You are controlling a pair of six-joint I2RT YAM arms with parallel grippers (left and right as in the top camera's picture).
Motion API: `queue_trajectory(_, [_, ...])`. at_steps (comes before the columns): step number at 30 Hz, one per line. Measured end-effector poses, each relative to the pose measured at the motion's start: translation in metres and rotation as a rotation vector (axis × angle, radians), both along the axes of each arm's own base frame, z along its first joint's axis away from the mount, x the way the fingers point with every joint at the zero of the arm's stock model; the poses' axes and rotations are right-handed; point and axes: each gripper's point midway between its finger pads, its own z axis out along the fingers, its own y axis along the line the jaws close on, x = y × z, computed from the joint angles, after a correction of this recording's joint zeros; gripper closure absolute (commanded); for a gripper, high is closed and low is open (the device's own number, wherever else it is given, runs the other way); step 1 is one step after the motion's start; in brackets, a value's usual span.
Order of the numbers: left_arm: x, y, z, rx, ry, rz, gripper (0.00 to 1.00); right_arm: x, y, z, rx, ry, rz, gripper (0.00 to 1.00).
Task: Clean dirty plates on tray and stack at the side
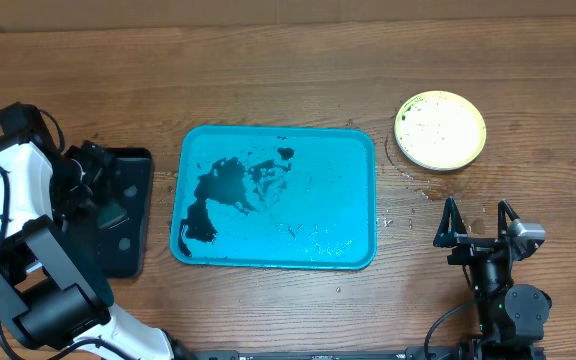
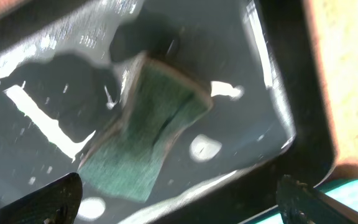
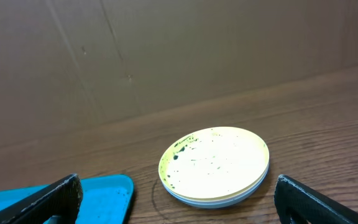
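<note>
Plates: stacked on the table beyond the tray's far right corner, off the tray; the yellow-green-rimmed plates top shows dark specks.
Tray: the teal tray lies mid-table, black smears and wet streaks across its left half.
Right wrist view only: the stack's layered edge, pale rims under the yellow-green one; how many plates cannot be counted. A cardboard wall stands behind.
Left wrist view only: a green sponge lying in shallow water inside the black tray, blurred.
Overhead only: the whole layout; the left arm covers much of the black tray, and the sponge is hard to make out there.
Left gripper: spread wide above the sponge, grasping nothing; only the fingertips show.
Right gripper: released, jaws apart, near the table's front edge, facing the stack, well short of it.
Cut off: the tray's corner alone in both wrist views.
</note>
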Motion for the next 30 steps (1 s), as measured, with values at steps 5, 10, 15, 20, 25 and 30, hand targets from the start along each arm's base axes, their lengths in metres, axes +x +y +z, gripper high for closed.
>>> queue_trajectory(5, [0.004,-0.002,0.001,0.001,-0.017,-0.047,0.00,0.000,0.000,0.000,0.000,0.000,0.000,0.00])
queue_trajectory(10, [0.012,-0.014,0.004,0.023,-0.038,-0.186,0.00,0.000,0.000,0.000,0.000,0.000,0.000,0.00])
queue_trajectory(15, [0.034,-0.033,0.048,0.140,-0.203,-0.336,0.00,0.000,0.000,0.000,0.001,0.000,0.000,0.00])
queue_trajectory(20, [0.043,-0.068,0.101,0.283,-0.406,-0.503,0.00,0.000,0.000,0.000,0.000,0.000,0.000,0.00])
queue_trajectory(25, [0.032,-0.109,0.104,0.349,-0.500,-0.672,0.00,0.000,0.000,0.000,0.000,-0.001,0.000,0.00])
queue_trajectory(30, [0.020,-0.135,0.095,0.407,-0.596,-0.770,0.00,0.000,0.000,0.000,0.000,0.000,0.000,0.00])
